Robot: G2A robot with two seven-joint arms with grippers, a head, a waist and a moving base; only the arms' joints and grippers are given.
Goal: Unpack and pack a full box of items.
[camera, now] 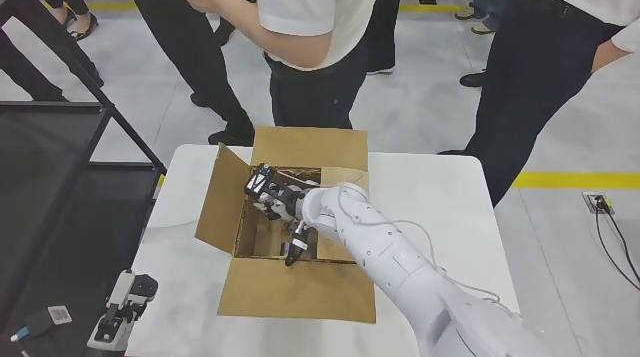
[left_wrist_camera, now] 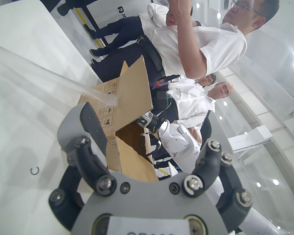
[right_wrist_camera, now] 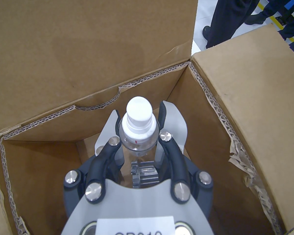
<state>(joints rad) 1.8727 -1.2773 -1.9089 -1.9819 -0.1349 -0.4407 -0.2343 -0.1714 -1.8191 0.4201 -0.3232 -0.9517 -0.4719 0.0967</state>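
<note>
An open cardboard box (camera: 300, 292) stands on the white table (camera: 440, 197) with its flaps spread out. My right gripper (camera: 262, 189) is down inside it near the back left corner. In the right wrist view this gripper (right_wrist_camera: 139, 113) is shut on a clear bottle with a white cap (right_wrist_camera: 138, 123), held above the box floor, with the box walls (right_wrist_camera: 88, 37) around it. My left gripper (camera: 120, 312) rests off the table's front left corner. Its view shows the left gripper (left_wrist_camera: 148, 113) open and holding nothing, facing the box (left_wrist_camera: 134, 91) across the table (left_wrist_camera: 27, 50).
Several people stand close behind the table's far edge (camera: 310, 17). A black metal frame (camera: 90, 107) sits to the left of the table. Torn paper hangs along one inner box wall (right_wrist_camera: 240, 152). Bare tabletop lies right of the box (camera: 430, 227).
</note>
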